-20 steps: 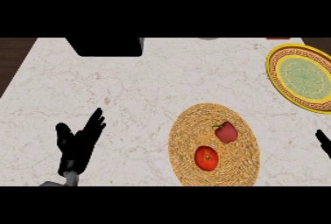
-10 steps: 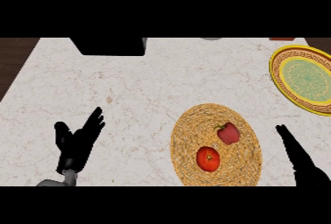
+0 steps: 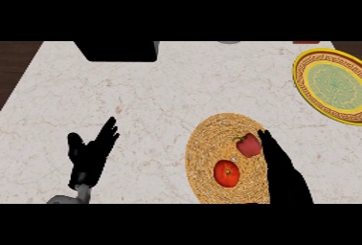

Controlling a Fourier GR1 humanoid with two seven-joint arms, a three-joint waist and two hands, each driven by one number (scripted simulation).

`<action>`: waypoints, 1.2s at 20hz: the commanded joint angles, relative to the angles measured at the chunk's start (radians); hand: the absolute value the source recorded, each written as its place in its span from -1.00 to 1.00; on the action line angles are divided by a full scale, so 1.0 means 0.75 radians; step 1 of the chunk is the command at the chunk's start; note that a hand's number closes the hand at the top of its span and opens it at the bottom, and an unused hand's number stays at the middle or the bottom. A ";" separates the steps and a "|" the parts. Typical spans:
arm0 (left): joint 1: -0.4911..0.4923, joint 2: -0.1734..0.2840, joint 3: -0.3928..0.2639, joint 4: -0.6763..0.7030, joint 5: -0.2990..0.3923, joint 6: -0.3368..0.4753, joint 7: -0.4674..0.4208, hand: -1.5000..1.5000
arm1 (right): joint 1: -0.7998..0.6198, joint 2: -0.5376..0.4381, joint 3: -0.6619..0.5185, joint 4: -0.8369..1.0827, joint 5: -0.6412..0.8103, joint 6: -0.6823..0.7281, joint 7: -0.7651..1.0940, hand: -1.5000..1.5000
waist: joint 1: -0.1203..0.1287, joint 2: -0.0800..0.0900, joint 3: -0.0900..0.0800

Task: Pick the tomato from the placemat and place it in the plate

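On the woven placemat lies the tomato, unheld; right hand beside it, fingers straight (overlapping the mat's right edge). Left hand rests spread. Plate well apart.

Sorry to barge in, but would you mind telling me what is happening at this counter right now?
The robot's right hand, fingers straight, lies over the right edge of the round woven straw placemat, beside the red bell pepper. The round red tomato lies on the mat, not yet grasped. The yellow-rimmed plate with a green centre sits at the far right with nothing on it. The left hand rests open at the lower left.
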 commanded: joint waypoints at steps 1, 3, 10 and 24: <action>0.093 -0.003 0.010 -0.026 -0.020 -0.033 -0.070 0.00 | -0.011 0.135 0.069 0.103 0.065 0.040 0.062 -1.00 | -0.002 -0.001 0.000; 0.014 0.001 0.059 -0.026 -0.001 -0.050 0.050 0.00 | 0.005 0.171 0.043 0.109 0.057 0.047 0.015 -1.00 | -0.007 -0.001 0.001; 0.046 -0.017 0.073 -0.070 -0.044 -0.051 0.055 0.00 | -0.074 0.356 0.123 0.281 0.299 0.088 0.143 -1.00 | -0.003 -0.002 0.000; -0.015 -0.087 0.130 -0.052 -0.105 -0.105 0.115 0.00 | -0.028 0.337 -0.140 0.447 0.196 0.139 -0.128 -1.00 | -0.008 -0.001 0.001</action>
